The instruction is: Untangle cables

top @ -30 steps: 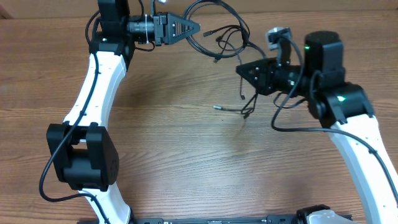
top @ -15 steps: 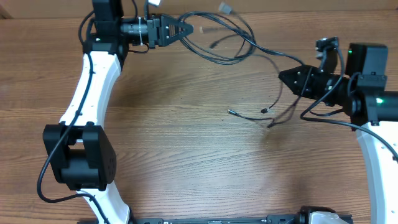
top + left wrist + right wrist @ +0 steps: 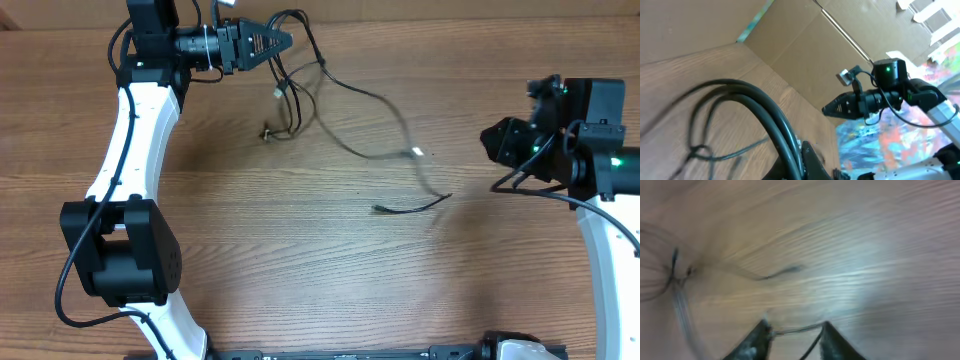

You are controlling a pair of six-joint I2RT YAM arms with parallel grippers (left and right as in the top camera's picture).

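Cables (image 3: 415, 152) run from upper left to centre of the overhead frame. Left gripper (image 3: 283, 40) is clamped tight on their upper-left end. Right gripper (image 3: 487, 140), at right edge, has jaws partly apart, nothing clearly held.

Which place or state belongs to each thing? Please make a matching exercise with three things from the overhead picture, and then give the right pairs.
Things:
1. left black two-finger gripper
2. right black two-finger gripper
3. loose plug end of a thin black cable

Places or states:
A. lies on the brown wooden table, near its middle
B. at the far side of the table, shut on the thin black cables
C. at the right side of the table, fingers apart

Pairs: 1-B, 2-C, 3-A
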